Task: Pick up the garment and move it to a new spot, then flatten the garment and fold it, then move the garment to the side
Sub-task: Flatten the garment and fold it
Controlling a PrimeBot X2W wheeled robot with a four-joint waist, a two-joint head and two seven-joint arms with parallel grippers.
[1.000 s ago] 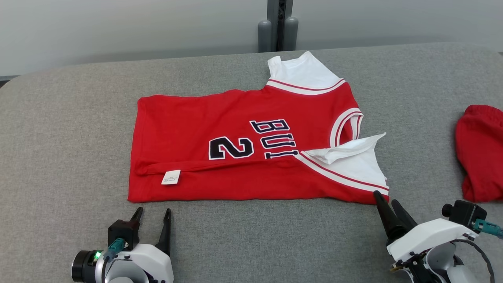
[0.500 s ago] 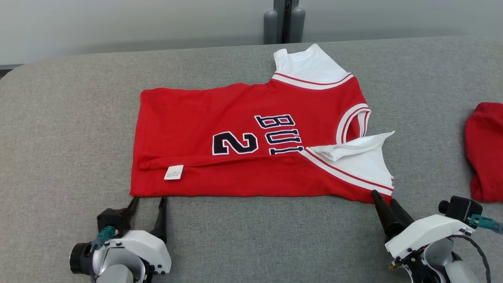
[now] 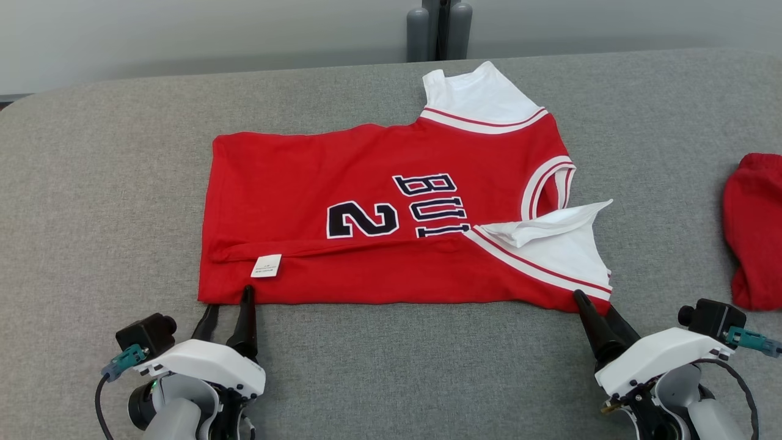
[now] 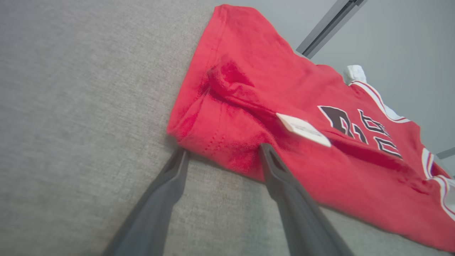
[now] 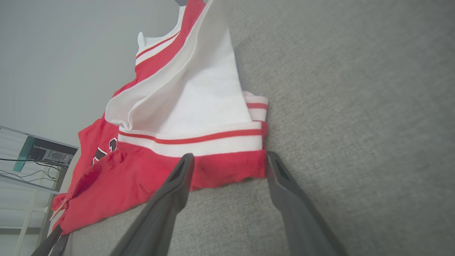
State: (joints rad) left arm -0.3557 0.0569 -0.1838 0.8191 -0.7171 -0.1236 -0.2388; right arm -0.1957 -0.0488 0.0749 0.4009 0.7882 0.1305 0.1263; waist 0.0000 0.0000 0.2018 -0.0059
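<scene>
Garment [image 3: 379, 201], a red jersey, lay flat on the grey table [image 3: 98, 183]. The left gripper [image 3: 229, 300] had advanced to its near left corner, jaws parted at the hem. The right gripper [image 3: 594, 304] stayed parted at its near right corner, so both looked ready to pinch for the fold.

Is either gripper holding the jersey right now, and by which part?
Nothing is held. The left gripper and right gripper are both open, fingertips at the near-edge corners of the jersey, not closed on it.
</scene>
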